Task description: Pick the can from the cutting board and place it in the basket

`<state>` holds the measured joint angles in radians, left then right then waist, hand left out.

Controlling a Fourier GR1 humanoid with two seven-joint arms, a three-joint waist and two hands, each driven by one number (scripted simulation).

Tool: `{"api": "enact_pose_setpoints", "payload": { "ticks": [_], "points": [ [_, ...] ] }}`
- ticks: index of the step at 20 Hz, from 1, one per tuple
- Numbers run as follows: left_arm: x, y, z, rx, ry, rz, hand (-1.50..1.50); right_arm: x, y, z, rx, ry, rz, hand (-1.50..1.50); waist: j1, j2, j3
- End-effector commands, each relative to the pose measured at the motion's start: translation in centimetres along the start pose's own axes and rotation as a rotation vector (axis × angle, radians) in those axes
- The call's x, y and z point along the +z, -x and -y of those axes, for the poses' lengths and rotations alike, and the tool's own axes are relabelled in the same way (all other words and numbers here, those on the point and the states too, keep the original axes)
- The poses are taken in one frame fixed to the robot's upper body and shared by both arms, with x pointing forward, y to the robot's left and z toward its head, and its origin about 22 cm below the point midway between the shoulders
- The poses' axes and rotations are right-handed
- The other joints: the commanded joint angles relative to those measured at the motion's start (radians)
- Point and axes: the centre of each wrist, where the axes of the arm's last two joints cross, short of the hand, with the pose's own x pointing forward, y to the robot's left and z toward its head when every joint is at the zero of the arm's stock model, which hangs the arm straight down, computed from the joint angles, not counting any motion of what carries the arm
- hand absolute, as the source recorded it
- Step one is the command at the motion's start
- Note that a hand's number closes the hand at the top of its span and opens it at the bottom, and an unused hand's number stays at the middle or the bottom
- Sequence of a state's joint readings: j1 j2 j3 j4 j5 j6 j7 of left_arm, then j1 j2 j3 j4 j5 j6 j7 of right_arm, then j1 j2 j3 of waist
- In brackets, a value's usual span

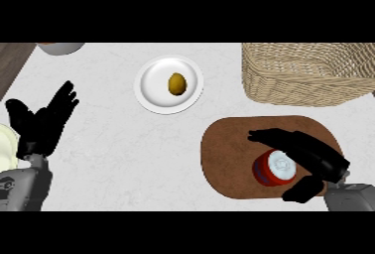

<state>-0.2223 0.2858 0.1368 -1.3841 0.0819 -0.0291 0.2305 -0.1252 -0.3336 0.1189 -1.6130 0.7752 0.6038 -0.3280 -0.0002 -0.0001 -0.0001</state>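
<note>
The red cylindrical can with a white top (275, 168) stands upright on the brown oval wooden cutting board (234, 149), in the board's right half. Its long axis points up toward the camera, so only the round top and a band of red wall are visible.

The black right hand (307, 154) is at the can. Its fingers arc over the can's far side and its thumb lies below the can at the near side, so the can sits between them. The hand appears partly closed around the can; contact cannot be confirmed from this view.

The woven wicker basket (311, 74) lies beyond the board, toward the upper right, apart from it. The judged next move is a lift, then a carry away from the robot.

The black left hand (44, 119) rests open at the left edge, well apart from the can.

The can top carries a faint circular mark. No writing is legible.
</note>
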Motion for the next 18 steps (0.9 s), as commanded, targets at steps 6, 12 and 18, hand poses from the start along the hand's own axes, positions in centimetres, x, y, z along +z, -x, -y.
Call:
{"api": "enact_pose_setpoints", "payload": {
  "ticks": [6,12,18],
  "points": [
    [0.8,0.6,-1.1,0.012,0.015,-0.002,0.00,-1.6,0.2,-4.1,0.124,-0.053,0.037,1.50,0.002,0.000,0.000],
    [1.0,0.2,-1.2,-0.017,-0.002,0.000,0.00,-3.2,-6.5,-8.6,0.071,0.029,-0.069,1.50,-0.003,-0.004,0.000],
    [0.6,-0.7,-0.9,0.000,-0.008,0.022,0.00,-4.2,-13.4,-12.4,0.046,0.076,-0.212,1.50,-0.003,-0.004,0.000]
  ]
}}
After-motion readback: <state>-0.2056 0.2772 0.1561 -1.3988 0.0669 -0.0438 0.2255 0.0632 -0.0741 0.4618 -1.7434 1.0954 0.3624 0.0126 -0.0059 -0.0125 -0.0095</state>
